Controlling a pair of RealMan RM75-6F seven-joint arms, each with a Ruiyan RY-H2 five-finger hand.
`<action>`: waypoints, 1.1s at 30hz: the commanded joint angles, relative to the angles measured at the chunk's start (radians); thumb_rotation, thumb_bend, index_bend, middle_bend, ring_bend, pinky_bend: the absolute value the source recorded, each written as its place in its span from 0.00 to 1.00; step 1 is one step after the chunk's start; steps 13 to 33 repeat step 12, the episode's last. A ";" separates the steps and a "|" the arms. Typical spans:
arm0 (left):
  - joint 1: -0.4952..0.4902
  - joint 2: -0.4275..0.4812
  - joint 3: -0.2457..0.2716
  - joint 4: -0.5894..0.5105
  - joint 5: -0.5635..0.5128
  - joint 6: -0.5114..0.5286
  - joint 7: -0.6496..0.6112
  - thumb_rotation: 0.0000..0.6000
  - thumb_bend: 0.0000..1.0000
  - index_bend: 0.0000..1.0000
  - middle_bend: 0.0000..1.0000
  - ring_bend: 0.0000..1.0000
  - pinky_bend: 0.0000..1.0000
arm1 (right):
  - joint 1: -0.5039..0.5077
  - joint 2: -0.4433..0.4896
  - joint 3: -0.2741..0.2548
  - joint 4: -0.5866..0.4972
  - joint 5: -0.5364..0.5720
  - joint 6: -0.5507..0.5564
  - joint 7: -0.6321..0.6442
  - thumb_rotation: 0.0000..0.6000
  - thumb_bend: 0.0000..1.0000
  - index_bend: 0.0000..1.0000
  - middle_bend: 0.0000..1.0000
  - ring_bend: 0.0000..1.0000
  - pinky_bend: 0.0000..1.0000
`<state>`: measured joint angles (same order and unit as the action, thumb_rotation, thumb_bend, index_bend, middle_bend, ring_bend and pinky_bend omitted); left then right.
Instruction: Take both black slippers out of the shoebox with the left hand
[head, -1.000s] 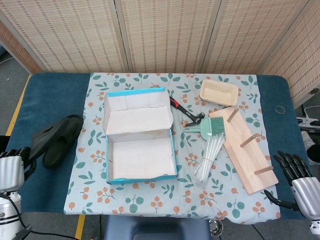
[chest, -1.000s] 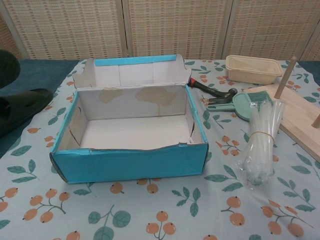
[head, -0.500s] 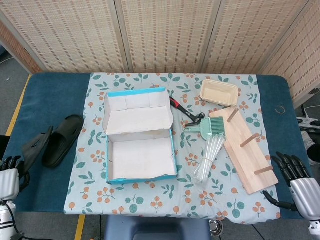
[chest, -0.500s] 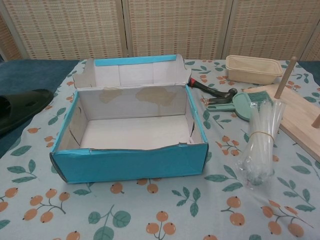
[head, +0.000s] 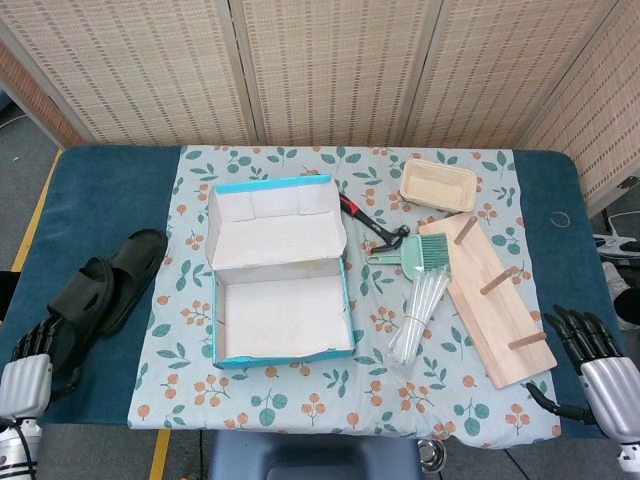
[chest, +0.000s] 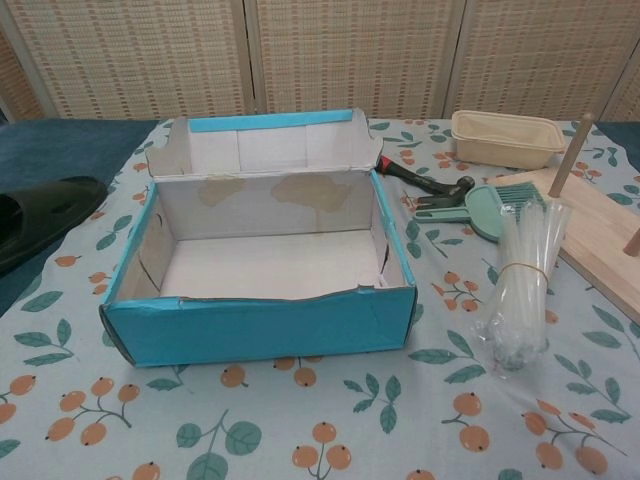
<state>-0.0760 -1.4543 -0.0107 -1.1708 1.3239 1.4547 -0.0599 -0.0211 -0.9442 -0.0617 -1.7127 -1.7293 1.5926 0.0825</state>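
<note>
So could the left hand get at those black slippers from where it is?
Probably yes. The left hand sits at the table's near left edge, and the black slippers lie just beyond it on bare blue cloth, outside the shoebox, with nothing between.

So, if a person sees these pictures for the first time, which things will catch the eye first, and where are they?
The open blue shoebox stands out first, empty in the middle of the floral cloth. Next come the two black slippers, lying side by side on the dark blue table cover left of the box, with the left hand just below them. To the right lies a wooden peg board beside a green brush.
</note>
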 joint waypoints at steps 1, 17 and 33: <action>0.040 0.073 0.024 -0.143 0.111 0.134 0.001 1.00 0.36 0.00 0.00 0.00 0.10 | -0.004 -0.002 0.003 0.000 0.004 0.007 -0.005 0.58 0.21 0.00 0.00 0.00 0.00; 0.085 0.231 0.143 -0.400 0.339 0.223 0.172 1.00 0.38 0.00 0.00 0.00 0.07 | -0.024 -0.027 0.017 -0.008 0.018 0.035 -0.086 0.57 0.21 0.00 0.00 0.00 0.00; 0.085 0.231 0.143 -0.400 0.339 0.223 0.172 1.00 0.38 0.00 0.00 0.00 0.07 | -0.024 -0.027 0.017 -0.008 0.018 0.035 -0.086 0.57 0.21 0.00 0.00 0.00 0.00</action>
